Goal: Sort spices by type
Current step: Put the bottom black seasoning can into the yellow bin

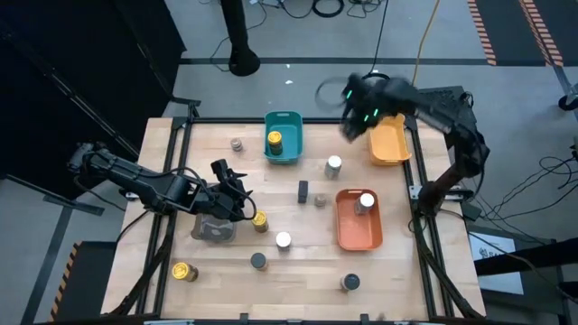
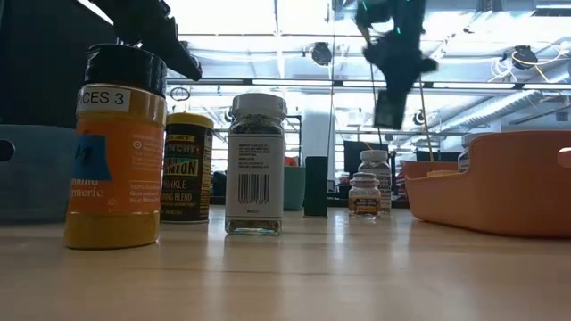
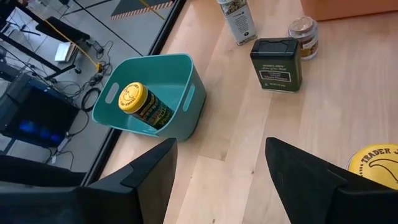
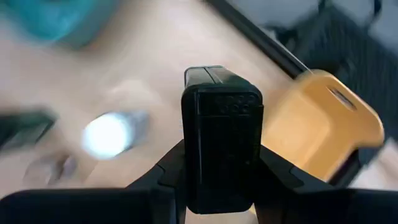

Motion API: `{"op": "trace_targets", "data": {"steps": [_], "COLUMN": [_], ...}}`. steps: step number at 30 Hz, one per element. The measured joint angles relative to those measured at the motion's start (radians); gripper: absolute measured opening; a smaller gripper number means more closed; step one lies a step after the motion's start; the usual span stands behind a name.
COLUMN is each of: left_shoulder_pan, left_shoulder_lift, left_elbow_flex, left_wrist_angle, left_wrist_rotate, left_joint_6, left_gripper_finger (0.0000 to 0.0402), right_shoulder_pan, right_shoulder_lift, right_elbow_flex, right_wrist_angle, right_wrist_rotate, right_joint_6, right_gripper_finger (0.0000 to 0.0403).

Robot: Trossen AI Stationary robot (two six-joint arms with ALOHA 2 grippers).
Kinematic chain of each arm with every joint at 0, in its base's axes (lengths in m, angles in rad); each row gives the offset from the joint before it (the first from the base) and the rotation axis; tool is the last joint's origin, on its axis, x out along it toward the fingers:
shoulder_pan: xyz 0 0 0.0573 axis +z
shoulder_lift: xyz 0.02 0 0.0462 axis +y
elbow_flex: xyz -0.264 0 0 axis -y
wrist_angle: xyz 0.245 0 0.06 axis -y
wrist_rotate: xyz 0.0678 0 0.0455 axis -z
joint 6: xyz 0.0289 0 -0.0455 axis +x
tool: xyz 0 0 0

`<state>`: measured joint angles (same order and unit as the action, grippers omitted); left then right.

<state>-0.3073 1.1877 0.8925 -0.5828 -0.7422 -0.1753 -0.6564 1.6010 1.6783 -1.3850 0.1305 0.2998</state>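
Overhead, right gripper (image 4: 221, 165) clamping black tin (image 4: 221, 134) beside yellow tray (image 1: 388, 143), left gripper (image 3: 217, 168) spread, empty.

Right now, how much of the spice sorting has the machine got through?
Barely begun. One yellow-topped jar sits in the teal tray and a white-topped jar in the orange tray. The right end effector grips a slim black tin near the yellow tray. The left end effector is open and empty. Most jars remain loose.
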Motion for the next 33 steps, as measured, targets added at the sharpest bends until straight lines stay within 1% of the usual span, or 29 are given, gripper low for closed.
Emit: {"op": "trace_targets", "data": {"steps": [2,4,7,9,13,17,20,27,33], "left_shoulder_pan": [0.0,0.0,0.0,0.0,0.001,0.01,0.023,0.034,0.033], "left_shoulder_lift": [0.0,0.0,0.0,0.0,0.0,0.0,0.0,0.0,0.0], "left_elbow_flex": [0.0,0.0,0.0,0.0,0.0,0.0,0.0,0.0,0.0], "left_wrist_angle": [0.0,-0.002,-0.003,-0.004,-0.003,-0.003,-0.003,-0.003,-0.004], "left_wrist_rotate": [0.0,0.0,0.0,0.0,0.0,-0.002,-0.006,-0.006,-0.006], "left_joint_6": [0.005,0.007,0.007,0.008,0.04,0.053,0.057,0.044,0.031], "left_gripper_finger": [0.0251,0.0251,0.0251,0.0251,0.0251,0.0251,0.0251,0.0251,0.0251], "right_shoulder_pan": [-0.121,-0.216,-0.321,-0.363,-0.399,-0.406,-0.409,-0.421,-0.432], "right_shoulder_lift": [0.013,0.028,0.04,0.042,0.064,0.091,0.105,0.106,0.106], "right_elbow_flex": [0.0,0.0,-0.001,-0.001,-0.001,-0.001,-0.023,-0.157,-0.268], "right_wrist_angle": [-0.001,-0.012,-0.023,-0.022,-0.036,-0.073,-0.069,-0.017,0.12], "right_wrist_rotate": [-0.027,-0.04,-0.051,-0.053,-0.062,-0.07,-0.075,-0.076,-0.088], "right_joint_6": [0.004,0.009,0.041,0.069,0.118,0.153,0.19,0.209,0.202], "right_gripper_finger": [0.0107,0.0107,0.0107,0.0107,0.0107,0.0107,0.0107,0.0107,0.0107]}}
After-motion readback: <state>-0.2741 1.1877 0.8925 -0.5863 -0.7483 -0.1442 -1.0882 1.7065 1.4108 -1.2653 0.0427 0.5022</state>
